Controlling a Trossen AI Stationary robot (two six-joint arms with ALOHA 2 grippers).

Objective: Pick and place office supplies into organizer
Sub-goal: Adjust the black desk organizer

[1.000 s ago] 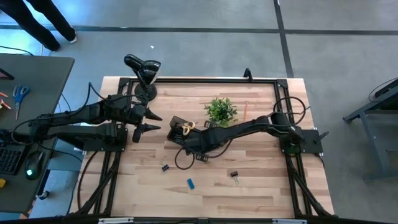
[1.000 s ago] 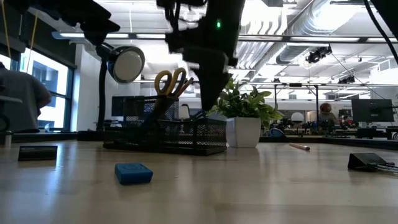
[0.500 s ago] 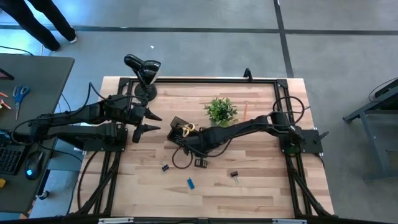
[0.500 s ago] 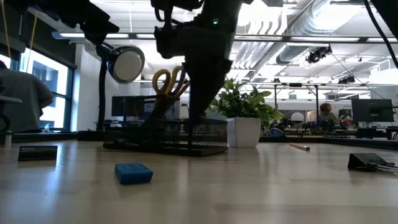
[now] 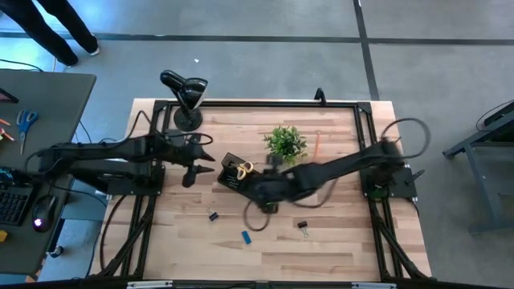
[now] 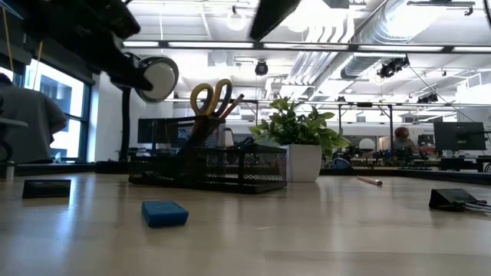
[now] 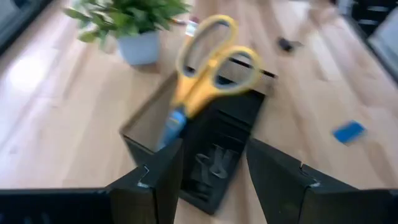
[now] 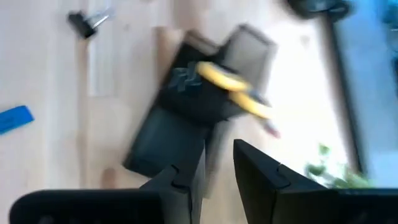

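Observation:
The black mesh organizer [image 5: 230,172] stands near the table's middle, with the yellow-handled scissors [image 5: 241,168] upright in it, handles up [image 6: 210,97]. My left gripper [image 7: 214,180] is open and slanting down, just left of the organizer, pointing at it. My right gripper [image 8: 219,177] is nearly closed and blurred, high above the organizer's near side [image 5: 269,199]. A blue eraser [image 5: 246,237] and two binder clips [image 5: 213,215] [image 5: 303,228] lie on the near part of the table. An orange pencil [image 5: 316,143] lies right of the plant.
A small potted plant [image 5: 283,142] stands just right of and beyond the organizer. A black gooseneck lamp [image 5: 185,95] stands at the far left corner. A dark flat object [image 6: 46,188] lies at the left in the low view. People stand beyond the table.
My right gripper has risen fast from beside the organizer's near side, leaving the low view upward. My left gripper has moved a little right, toward the organizer. The organizer and scissors have shifted slightly nearer.

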